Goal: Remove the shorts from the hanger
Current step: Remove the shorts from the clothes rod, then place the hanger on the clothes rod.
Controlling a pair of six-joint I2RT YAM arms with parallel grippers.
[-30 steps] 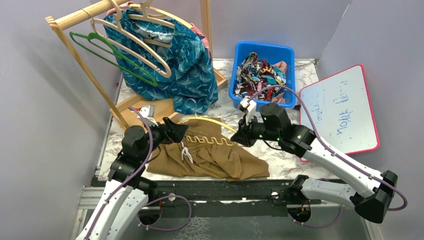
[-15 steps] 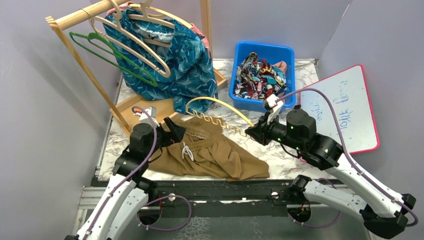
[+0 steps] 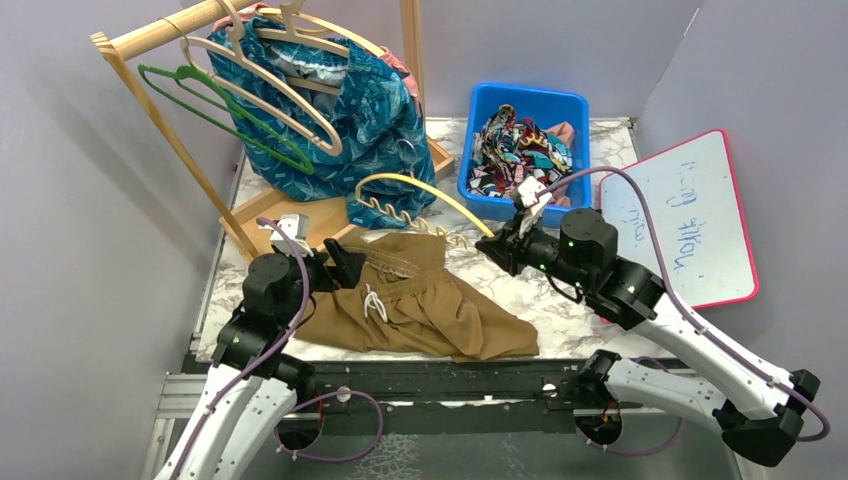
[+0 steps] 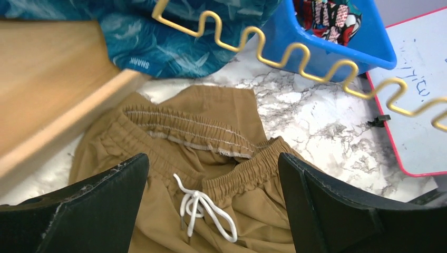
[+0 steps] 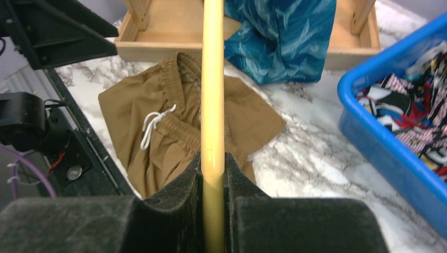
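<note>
Between the right gripper [image 5: 213,163] and its pads sits the yellow hanger [image 5: 213,79], clamped tight on the smooth rod, which runs straight out ahead of the claw. A second ago that hanger's wavy bar lay across the waistband of the olive-brown shorts [image 3: 410,300]. Now it's up in the air and swung away! From above, the yellow hanger [image 3: 400,185] arcs out to the far left of the right gripper [image 3: 490,245], its wavy bar hanging past the waistband toward the teal shorts [image 3: 370,130].

That claw has travelled too: it went out to the right half a second ago, and now it's back in and further from the arm bases, just in front of the blue bin [image 3: 475,110].

Over to the left gripper [image 4: 212,158]: jaws spread wide, holding nothing, a touch wider than a second ago. Directly below and between its fingers lie the olive-brown shorts [image 4: 211,158], drawstring and gathered waistband in plain sight, flat on the marble table [image 3: 560,310]. Beyond those fingers, the yellow hanger [image 4: 295,52] crosses the view clear of the cloth. From above, the left gripper [image 3: 345,268] sits at the left corner of the waistband, much where it was.
</note>
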